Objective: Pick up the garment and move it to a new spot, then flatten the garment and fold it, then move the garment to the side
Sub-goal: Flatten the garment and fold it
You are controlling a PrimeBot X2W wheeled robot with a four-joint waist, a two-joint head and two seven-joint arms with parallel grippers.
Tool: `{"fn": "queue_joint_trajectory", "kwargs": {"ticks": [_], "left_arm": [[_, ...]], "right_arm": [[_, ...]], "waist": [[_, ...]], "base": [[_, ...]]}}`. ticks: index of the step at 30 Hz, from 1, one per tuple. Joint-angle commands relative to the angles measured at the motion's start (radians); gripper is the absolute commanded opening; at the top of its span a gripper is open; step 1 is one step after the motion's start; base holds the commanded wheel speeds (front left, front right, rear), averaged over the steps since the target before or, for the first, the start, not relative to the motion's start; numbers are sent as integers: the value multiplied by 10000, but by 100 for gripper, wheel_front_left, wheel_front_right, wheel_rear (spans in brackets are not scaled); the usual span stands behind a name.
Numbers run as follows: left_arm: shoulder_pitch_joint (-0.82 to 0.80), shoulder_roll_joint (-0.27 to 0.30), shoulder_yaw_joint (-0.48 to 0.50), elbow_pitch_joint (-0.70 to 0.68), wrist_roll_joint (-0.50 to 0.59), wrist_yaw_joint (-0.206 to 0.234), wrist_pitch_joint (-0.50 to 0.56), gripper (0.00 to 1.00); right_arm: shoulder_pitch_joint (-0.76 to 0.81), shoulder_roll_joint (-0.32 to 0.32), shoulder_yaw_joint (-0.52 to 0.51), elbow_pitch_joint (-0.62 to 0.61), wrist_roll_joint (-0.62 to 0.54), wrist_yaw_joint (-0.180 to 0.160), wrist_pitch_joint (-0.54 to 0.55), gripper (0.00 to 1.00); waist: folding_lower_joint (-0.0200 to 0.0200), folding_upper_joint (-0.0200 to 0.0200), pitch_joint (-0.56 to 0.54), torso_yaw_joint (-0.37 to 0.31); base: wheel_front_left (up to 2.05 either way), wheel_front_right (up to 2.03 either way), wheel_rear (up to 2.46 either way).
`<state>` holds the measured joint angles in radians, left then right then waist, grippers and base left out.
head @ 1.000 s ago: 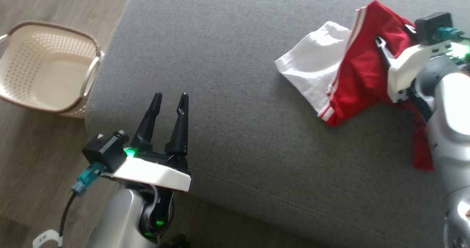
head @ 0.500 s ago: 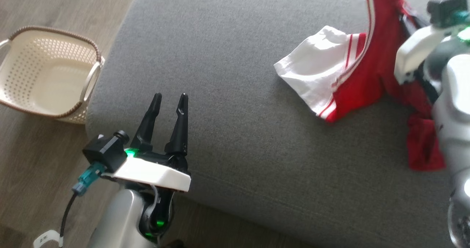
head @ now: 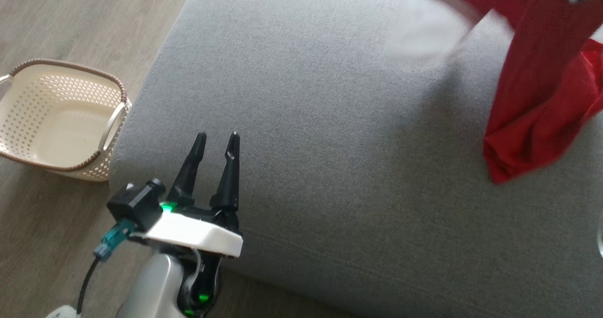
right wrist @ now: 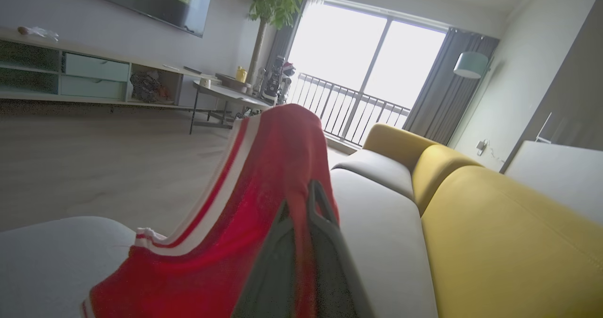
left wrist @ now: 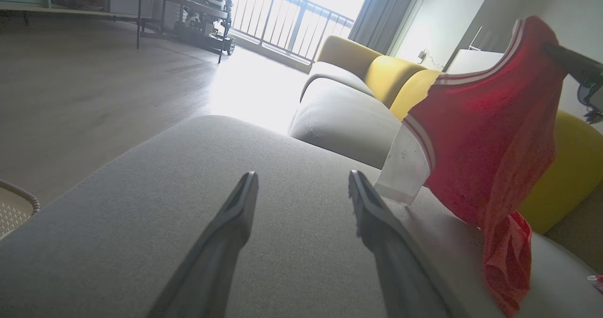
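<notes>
The garment is red with a white sleeve and white stripes; it hangs in the air over the grey cushion at the upper right of the head view. Seen from the left wrist, the garment dangles from a dark finger at the top right, its lowest red fold near the cushion. My right gripper is shut on the garment, red cloth draped over its fingers. My left gripper stands open at the cushion's near left corner, nothing between its fingers.
A cream perforated basket with a brown rim sits on the wooden floor left of the cushion. Yellow sofa sections and another grey seat lie beyond the cushion. A low table stands farther off.
My right gripper has lifted the garment off the cushion, up and to the right; it now hangs free. The head camera has shifted. The left gripper has kept still.
</notes>
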<state>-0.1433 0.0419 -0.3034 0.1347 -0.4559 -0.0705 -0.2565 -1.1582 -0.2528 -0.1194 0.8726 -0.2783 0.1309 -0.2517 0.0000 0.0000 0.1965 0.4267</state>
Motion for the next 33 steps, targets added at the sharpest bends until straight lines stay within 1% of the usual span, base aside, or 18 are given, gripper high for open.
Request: {"fn": "queue_joint_trajectory", "kwargs": {"ticks": [1, 3, 5, 10, 12, 13, 15, 17, 18, 19, 20, 22, 25, 28, 33], "left_arm": [[-121, 84, 446, -293, 91, -32, -53, 100], [-78, 84, 483, -314, 93, -33, -53, 100], [-44, 84, 508, -320, 100, -33, -53, 100], [32, 83, 554, -280, 147, -42, -53, 100], [55, 83, 589, -256, 179, -48, -53, 100], [55, 83, 589, -256, 179, -48, -53, 100], [76, 83, 620, -220, 218, -57, -53, 100], [83, 83, 629, -177, 250, -73, -53, 100], [86, 83, 644, -164, 261, -78, -53, 100], [89, 83, 660, -155, 269, -81, -53, 100], [93, 83, 675, -147, 276, -84, -53, 100], [121, 83, 725, -141, 297, -84, -53, 100], [219, 83, 840, -147, 348, -84, -53, 100], [296, 83, 905, -154, 401, -97, -53, 100], [324, 83, 965, -232, 463, -118, -53, 100]], "right_arm": [[-364, 362, 138, -647, -130, -2, -88, 0], [-163, 681, 348, -1290, -233, -2, -94, 0], [289, 1091, 767, -1638, -212, -2, -96, 0], [1938, 1816, 2543, -1676, 288, -2, -99, 0], [2693, 1949, 3370, -1576, 708, -2, -99, 0], [2693, 1949, 3370, -1576, 708, -2, -99, 0], [3425, 2005, 4328, -1424, 1178, -2, -96, 0], [4080, 2017, 5526, -1458, 2099, -2, -35, 0], [4328, 2019, 6035, -1558, 2512, -2, 57, 89], [4526, 2021, 6527, -1624, 2796, -2, 217, 100], [4689, 2021, 6979, -1702, 3077, -2, 363, 100], [4891, 2023, 7563, -1931, 3585, -2, 541, 100], [4973, 2013, 7936, -2210, 4017, -2, 706, 100], [4939, 1670, 7343, -2538, 4103, -2, 655, 100], [5374, 1209, 5448, -3290, 3962, -2, 581, 100]], "waist": [[0, 0, -40, -21], [0, 0, -68, -39], [0, 0, -112, -63], [0, 0, -238, -127], [0, 0, -303, -153], [0, 0, -303, -153], [0, 0, -375, -173], [0, 0, -438, -169], [0, 0, -459, -182], [0, 0, -477, -197], [0, 0, -496, -214], [0, 0, -539, -290], [0, 0, -628, -496], [0, 0, -745, -751], [0, 0, -943, -1231]], "base": [[0, 0, 0], [0, 0, 0], [0, 0, 0], [0, 0, 0], [0, 0, 0], [0, 0, 0], [0, 0, 0], [0, 0, 0], [0, 0, 0], [0, 0, 0], [0, 0, 0], [0, 0, 0], [0, 0, 0], [0, 0, 0], [0, 0, 0]]}}
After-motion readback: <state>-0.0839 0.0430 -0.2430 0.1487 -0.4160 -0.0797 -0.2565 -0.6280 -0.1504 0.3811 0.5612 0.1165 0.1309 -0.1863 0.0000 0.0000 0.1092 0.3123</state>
